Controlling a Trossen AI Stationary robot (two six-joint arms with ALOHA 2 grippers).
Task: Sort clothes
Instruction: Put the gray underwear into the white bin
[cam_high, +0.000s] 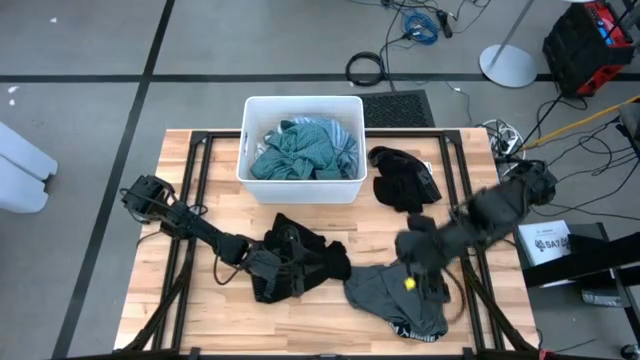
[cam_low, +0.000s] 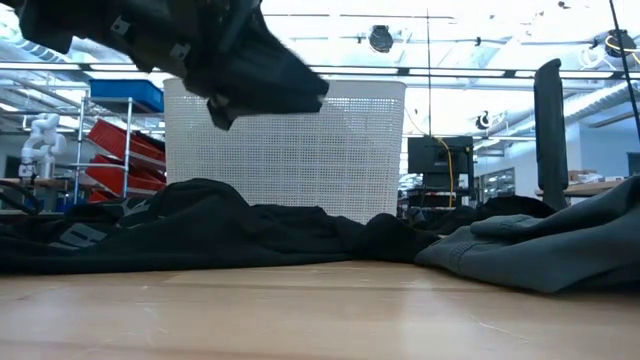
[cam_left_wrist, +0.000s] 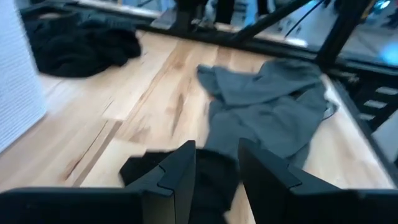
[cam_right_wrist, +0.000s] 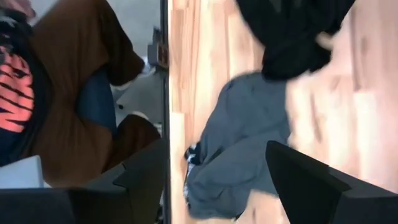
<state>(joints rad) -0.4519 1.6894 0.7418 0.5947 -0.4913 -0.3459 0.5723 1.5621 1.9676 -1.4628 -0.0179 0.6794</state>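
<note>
— See the left gripper (cam_high: 272, 268)? It's down over the crumpled black cloth garment (cam_high: 300, 260) near the front of the wooden table (cam_high: 330, 330), fingers (cam_left_wrist: 179, 174) parted a little with black fabric lying below them. It doesn't actually have hold.

— And the right gripper (cam_high: 418, 262)?

— Partly open, holding nothing, hovering above the flat dark grey cloth garment (cam_high: 395, 295) to the right of the black one.

— What worries you?

— Those two garments lie touching. If the left one lifts, I'd guess the grey could drag along, or it pinches only a thin fold and the cloth slips out. The arms are close enough to bump, too.

— Where's the rest of the clothes?

— Teal and blue striped pieces (cam_high: 300, 152) already sit in the white perforated plastic bin (cam_high: 300, 190) at the far side; another black heap (cam_high: 402, 180) lies just right of it.

— Only the overhead shows inside the bin. The table-level camera sees its wall only.

— And the right wrist camera alone catches a seated person in brown trousers (cam_right_wrist: 74, 93) beyond the table's edge.
</note>
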